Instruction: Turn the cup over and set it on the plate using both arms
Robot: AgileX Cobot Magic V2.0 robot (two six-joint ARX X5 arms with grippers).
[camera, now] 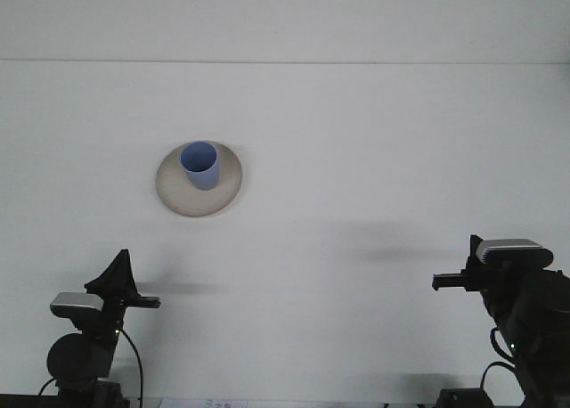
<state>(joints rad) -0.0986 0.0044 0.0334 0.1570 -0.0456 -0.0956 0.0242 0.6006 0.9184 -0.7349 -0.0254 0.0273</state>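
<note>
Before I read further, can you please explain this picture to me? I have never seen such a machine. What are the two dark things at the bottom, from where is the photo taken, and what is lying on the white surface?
The picture comes from one camera that looks forward over a white table, the way the robot faces. The two dark shapes at the bottom are the robot's two arms. Each ends in a claw for grasping: the left claw is at the lower left, the right claw at the lower right. Both are far from the objects and hold nothing; from this angle I cannot tell whether they are open or shut.

On the table there is a round beige plate. A blue cup stands upright on it, with its opening facing up. Nothing else lies on the table.
</note>
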